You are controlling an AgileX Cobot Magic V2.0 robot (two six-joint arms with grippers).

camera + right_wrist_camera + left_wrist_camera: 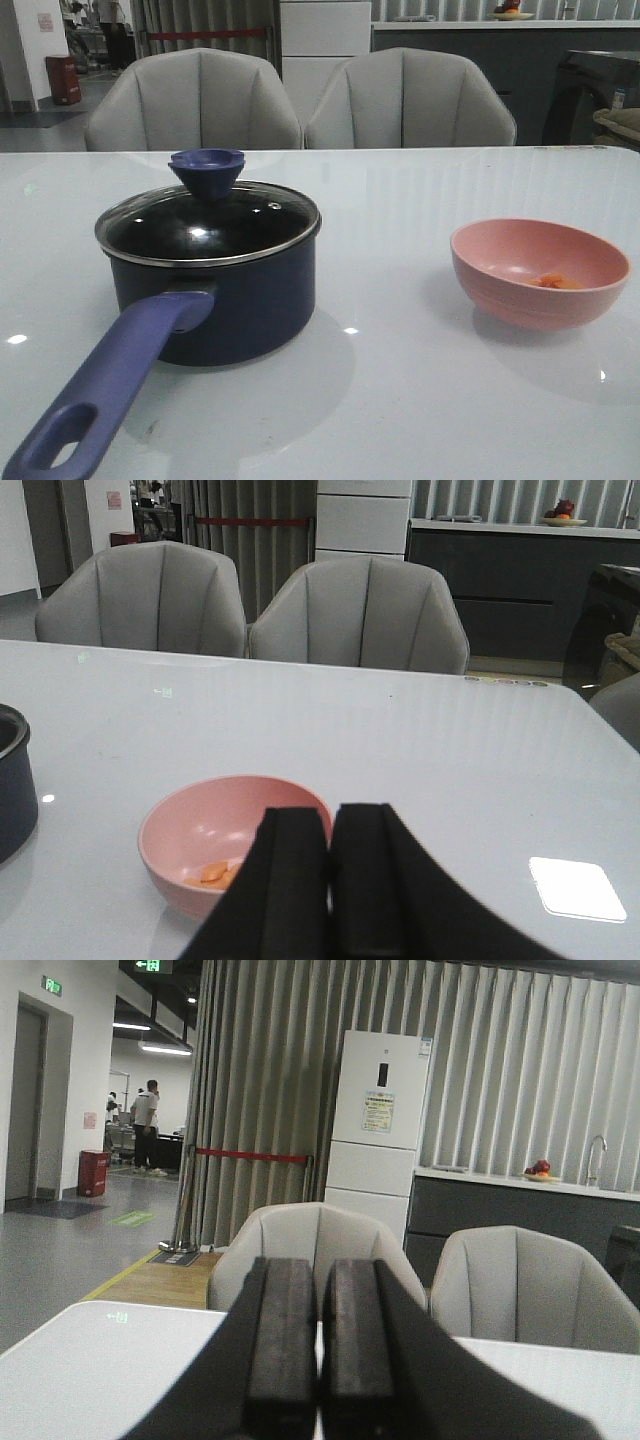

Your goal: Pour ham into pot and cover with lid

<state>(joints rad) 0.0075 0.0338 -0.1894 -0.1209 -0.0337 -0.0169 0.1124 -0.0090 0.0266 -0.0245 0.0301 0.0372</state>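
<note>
While the ham lies as a few small orange-pink chunks at the bottom of the pink bowl, on the right of the white surface, it can only be moved by tipping that bowl. The chunks look light and loose and would likely slide out readily; the bowl appears smooth, thin-walled and light, so its rim is the probable hold, though a slippery one. To the left, well apart, stands the pot, its long handle pointing toward the camera. The lid sits closed on it, so it must come off first. Glass and probably fragile, it is best taken by the blue knob.

The left tool and right tool each show fingers slightly apart with nothing between them. The right one hangs near the bowl. Pot contents are obscured by reflections on the glass. Neither arm appears in the front view, and the handle's end is cut off at the frame edge.
</note>
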